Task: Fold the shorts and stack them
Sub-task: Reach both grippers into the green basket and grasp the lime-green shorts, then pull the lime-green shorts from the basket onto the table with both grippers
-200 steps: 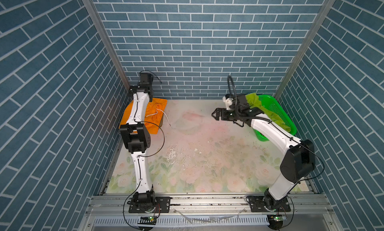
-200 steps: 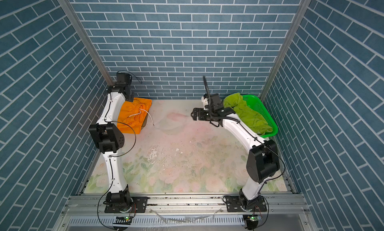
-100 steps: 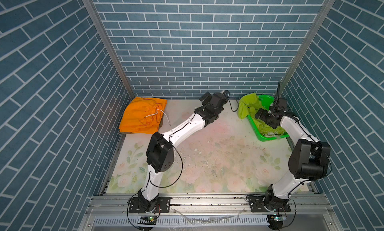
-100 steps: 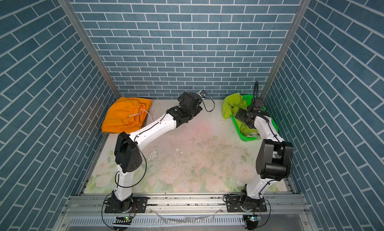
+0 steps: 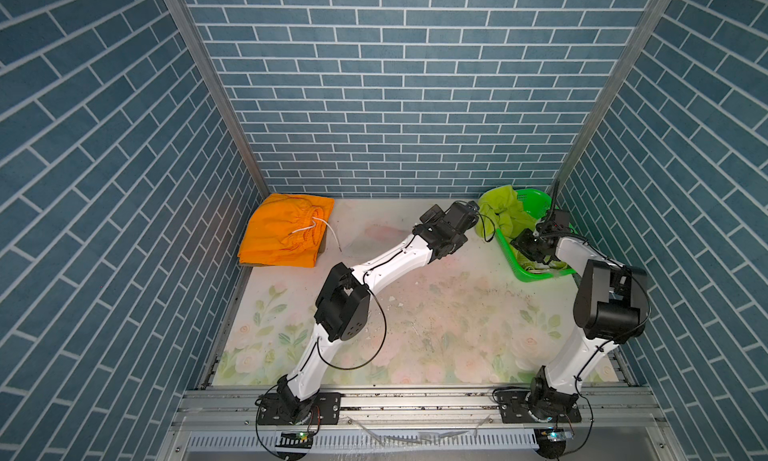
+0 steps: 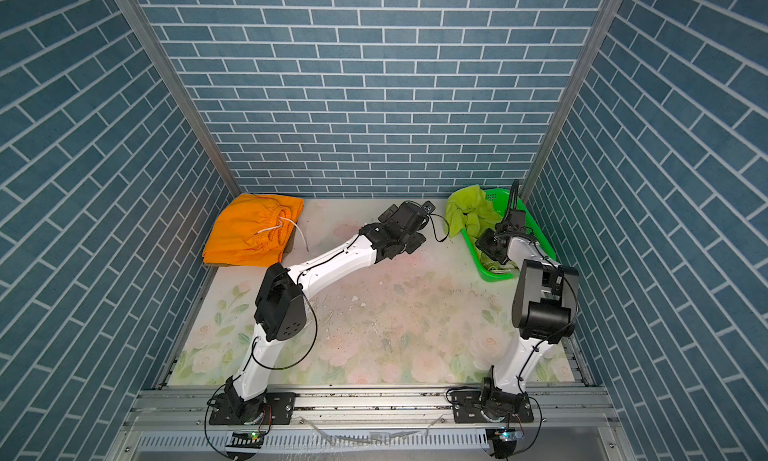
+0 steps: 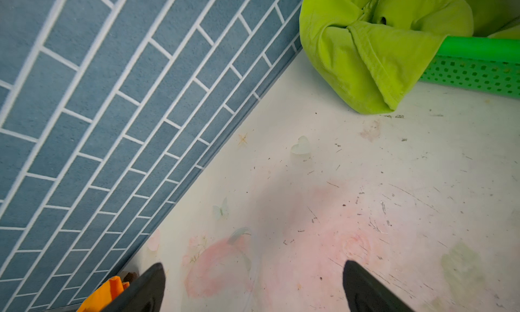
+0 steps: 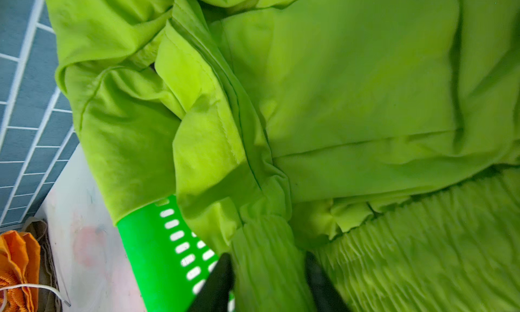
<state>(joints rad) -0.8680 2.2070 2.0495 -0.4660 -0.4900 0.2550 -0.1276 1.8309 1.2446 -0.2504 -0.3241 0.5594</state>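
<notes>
Right claw (image 8: 267,261) pinching ruched waistband (image 8: 422,254), soft lime shorts (image 8: 351,99).

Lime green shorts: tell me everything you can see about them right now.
The lime green shorts are soft, crumpled cloth, unfolded, heaped in the green perforated basket at the back right corner of the table. One hemmed leg spills over the basket's rim toward the table. The gathered elastic waistband lies inside, and the right gripper pinches a bunch of it between its fingers.
</notes>
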